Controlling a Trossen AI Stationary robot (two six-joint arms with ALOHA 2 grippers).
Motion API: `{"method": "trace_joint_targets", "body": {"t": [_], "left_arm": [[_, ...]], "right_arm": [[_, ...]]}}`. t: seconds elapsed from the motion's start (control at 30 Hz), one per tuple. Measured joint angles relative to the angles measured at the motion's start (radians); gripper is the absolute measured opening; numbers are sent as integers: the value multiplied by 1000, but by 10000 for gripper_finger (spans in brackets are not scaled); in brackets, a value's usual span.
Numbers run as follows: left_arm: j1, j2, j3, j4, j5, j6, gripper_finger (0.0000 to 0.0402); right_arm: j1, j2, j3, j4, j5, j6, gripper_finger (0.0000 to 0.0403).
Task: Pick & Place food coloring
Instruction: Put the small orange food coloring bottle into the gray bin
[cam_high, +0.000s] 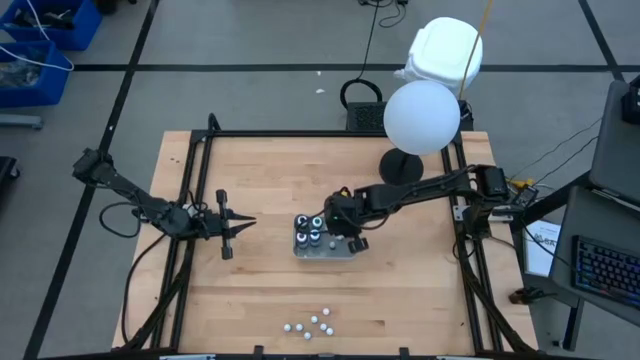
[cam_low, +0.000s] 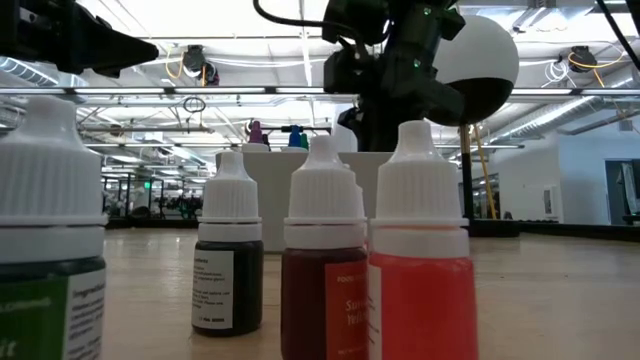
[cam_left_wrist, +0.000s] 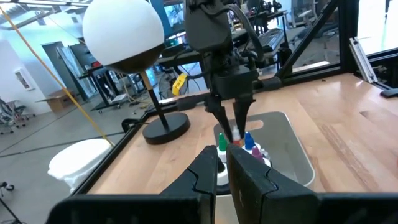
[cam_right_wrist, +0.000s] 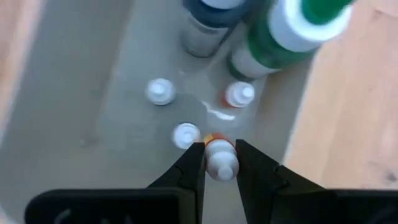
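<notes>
We see the right tool (cam_right_wrist: 220, 163) lowered over the clear tray (cam_high: 338, 251), its two fingers clenched on the neck of a small white-capped dropper bottle (cam_right_wrist: 221, 158), presumably so the cap lip keeps it from slipping. The food coloring bottles (cam_high: 309, 231) stand grouped at one end of the tray. The left tool (cam_high: 226, 228) waits apart above the wooden surface (cam_high: 400, 290), pinched shut and holding nothing, we judge, to leave the right arm room
</notes>
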Motion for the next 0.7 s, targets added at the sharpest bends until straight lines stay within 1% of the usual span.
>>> {"method": "trace_joint_targets", "body": {"t": [0.1, 0.33, 0.53, 0.7], "left_arm": [[0, 0, 0, 2, 0, 0, 42], [0, 0, 0, 3, 0, 0, 42], [0, 0, 0, 3, 0, 0, 42], [0, 0, 0, 4, 1, 1, 42]], "right_arm": [[0, 0, -16, 15, 53, 15, 59], [0, 0, -52, 69, 50, 39, 59], [0, 0, -72, 76, 49, 68, 59], [2, 0, -107, 127, 49, 72, 59]]}}
